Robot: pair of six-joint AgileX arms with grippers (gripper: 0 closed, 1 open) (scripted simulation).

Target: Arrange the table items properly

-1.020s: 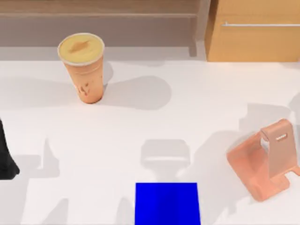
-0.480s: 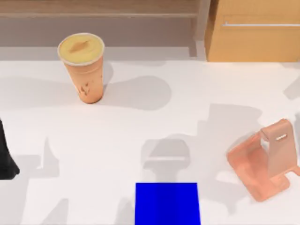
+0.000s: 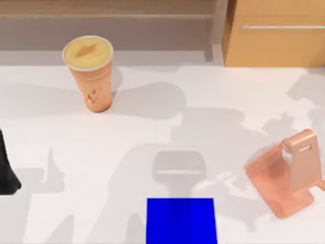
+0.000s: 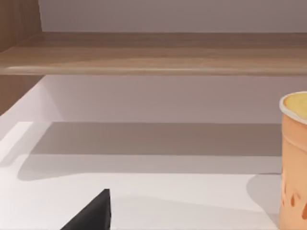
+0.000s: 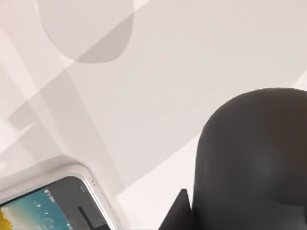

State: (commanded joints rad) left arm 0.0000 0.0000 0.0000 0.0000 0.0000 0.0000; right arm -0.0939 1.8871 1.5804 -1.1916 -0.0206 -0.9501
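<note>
White tabletop [image 3: 152, 127] carries everything you see. Largest on it is the orange cup [image 3: 91, 71], upright at the far left; then the rose-gold stand [image 3: 287, 175] at the right, unoccupied, and the blue mat [image 3: 181, 221] at the near middle edge, bare. Your right wrist view looks close down on the dark-grey mouse [image 5: 254, 158] with the smartphone [image 5: 53, 206] near it. The left arm [image 3: 6, 173] sits parked at the left edge. You cannot tell either gripper's state. I judge a smartphone pickup is in hand; next, centre over it before closing.
</note>
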